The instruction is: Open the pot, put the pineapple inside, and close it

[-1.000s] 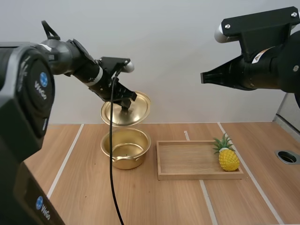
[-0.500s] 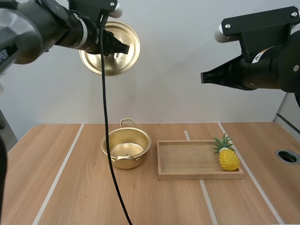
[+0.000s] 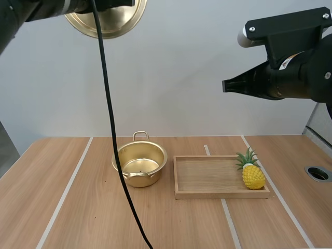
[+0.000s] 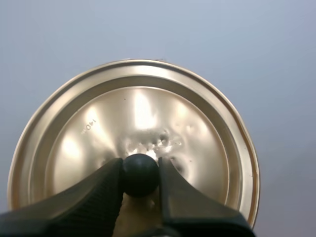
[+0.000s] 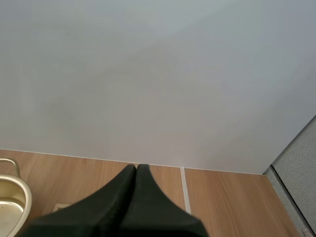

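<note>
The gold pot (image 3: 139, 164) stands uncovered on the table, left of the wooden tray (image 3: 207, 176). A yellow pineapple (image 3: 252, 171) with green leaves lies at the tray's right end. The gold lid (image 3: 105, 18) hangs high above the table at the upper left, tilted on edge. In the left wrist view my left gripper (image 4: 140, 174) is shut on the lid's (image 4: 143, 128) black knob (image 4: 140, 174). My right gripper (image 3: 226, 85) hovers high at the right, well above the tray, its fingers together as one dark wedge (image 5: 136, 170). The pot's rim (image 5: 12, 190) lies well to the left of that wedge.
A round hole (image 3: 317, 173) is set in the table at the far right edge. Pale lines run across the wooden tabletop (image 3: 78, 212). Bare table lies left of and in front of the pot.
My left arm has lifted the lid from just above the pot up and to the left, to the top of the high view. The right arm, pot and pineapple have stayed put.
</note>
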`<state>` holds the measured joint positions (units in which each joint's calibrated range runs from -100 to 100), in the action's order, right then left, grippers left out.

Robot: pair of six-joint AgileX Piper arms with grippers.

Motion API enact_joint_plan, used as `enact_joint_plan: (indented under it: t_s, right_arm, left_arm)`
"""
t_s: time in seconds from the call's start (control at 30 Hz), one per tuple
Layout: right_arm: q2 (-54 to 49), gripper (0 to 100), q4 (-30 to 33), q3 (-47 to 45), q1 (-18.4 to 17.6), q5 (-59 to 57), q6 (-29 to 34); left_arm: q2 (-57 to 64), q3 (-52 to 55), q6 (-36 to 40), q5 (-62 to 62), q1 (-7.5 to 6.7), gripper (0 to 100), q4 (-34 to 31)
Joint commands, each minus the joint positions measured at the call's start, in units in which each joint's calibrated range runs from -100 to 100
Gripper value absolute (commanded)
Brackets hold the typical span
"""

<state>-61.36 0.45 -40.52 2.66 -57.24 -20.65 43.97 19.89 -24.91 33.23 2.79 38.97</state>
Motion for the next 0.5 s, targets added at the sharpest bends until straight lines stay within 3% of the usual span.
enact_joint_plan:
  t_s: [0.0, 0.47]
  right_arm:
    - [-0.31, 0, 0.27, 0.43, 0.19, -0.34, 0.14]
    - [-1.9, 0, 0.27, 0.43, 0.19, -1.65, 0.14]
  left_arm:
    - [2.0, -0.3, 2.09, -3.42, -0.07, 0, 1.15]
    - [7.61, -0.19, 2.4, -5.83, -0.07, 0, 1.15]
